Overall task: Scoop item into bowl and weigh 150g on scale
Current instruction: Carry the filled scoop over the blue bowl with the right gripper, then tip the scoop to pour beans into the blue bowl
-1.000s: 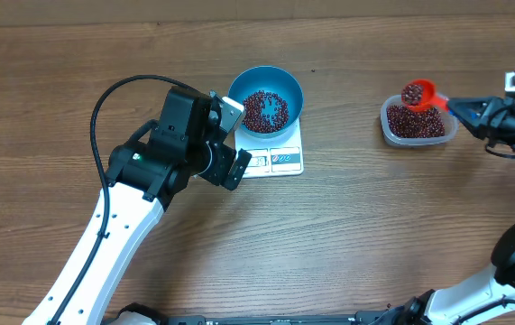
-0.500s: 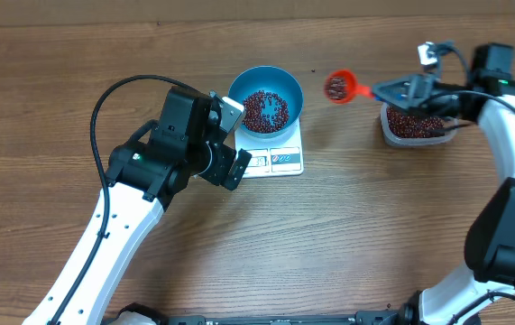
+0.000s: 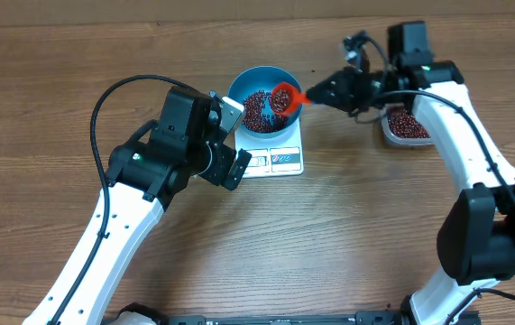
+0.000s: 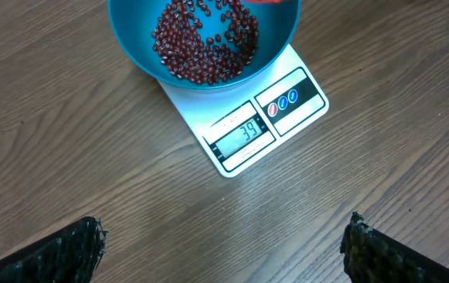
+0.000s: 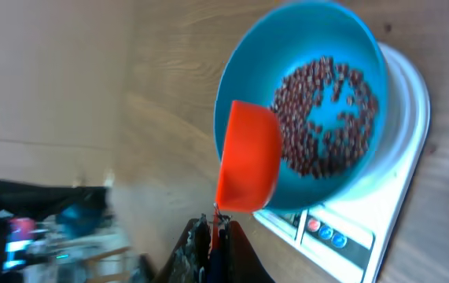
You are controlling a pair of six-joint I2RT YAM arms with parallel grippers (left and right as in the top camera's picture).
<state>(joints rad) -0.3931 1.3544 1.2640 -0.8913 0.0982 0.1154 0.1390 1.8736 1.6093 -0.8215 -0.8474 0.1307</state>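
Right gripper (image 3: 316, 93), pinching the scoop (image 3: 284, 96), swung from tub (image 3: 409, 127) to bowl (image 3: 236, 88), upper centre, to tip beans (image 3: 257, 109); left gripper (image 3: 234, 137) waits wide, clear of the scale (image 3: 280, 162).

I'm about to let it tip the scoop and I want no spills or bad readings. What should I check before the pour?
1. The scoop is over the bowl, inside its rim: ok.
2. The right gripper is shut on the scoop's handle: ok.
3. The bowl sits on the scale: ok.
4. The display is readable and shows 39, under target: ok to add.
5. The left gripper is open, with its fingertips short of the scale: ok.
6. How full the scoop is: looks full.
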